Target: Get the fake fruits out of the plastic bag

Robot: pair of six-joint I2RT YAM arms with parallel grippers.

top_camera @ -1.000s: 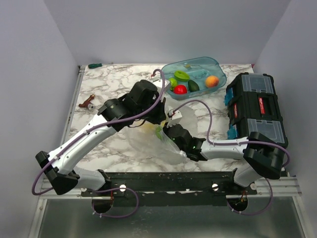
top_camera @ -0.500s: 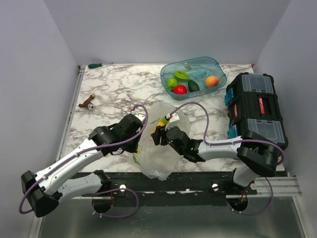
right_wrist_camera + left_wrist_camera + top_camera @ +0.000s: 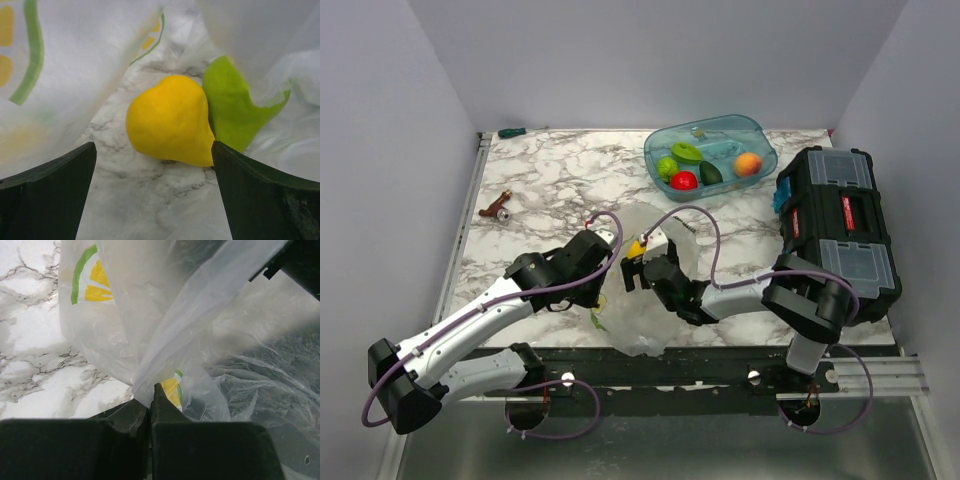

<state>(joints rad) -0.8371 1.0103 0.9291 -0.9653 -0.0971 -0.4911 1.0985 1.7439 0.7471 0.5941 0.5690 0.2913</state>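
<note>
The plastic bag (image 3: 642,312) with lemon prints lies crumpled between my arms. My left gripper (image 3: 605,262) is shut on a fold of the plastic bag (image 3: 200,315), and its jaws (image 3: 150,390) pinch the film tight. My right gripper (image 3: 633,266) is open wide at the bag's far end. In the right wrist view a yellow fake fruit (image 3: 170,120) lies just ahead of the right gripper (image 3: 155,165), untouched, with a green one (image 3: 235,110) beside it and bag film (image 3: 75,75) around both. From above the yellow fruit (image 3: 636,247) peeks out.
A teal tub (image 3: 752,135) at the back holds a green fruit (image 3: 667,166), a red one (image 3: 684,181), a dark green one (image 3: 711,172) and an orange ball (image 3: 748,163). A black toolbox (image 3: 835,215) stands at the right. A small brown object (image 3: 497,208) lies at the left.
My left arm has come down and toward the near edge with the bag in its grip. My right gripper's jaws have spread wide behind the yellow fruit.
</note>
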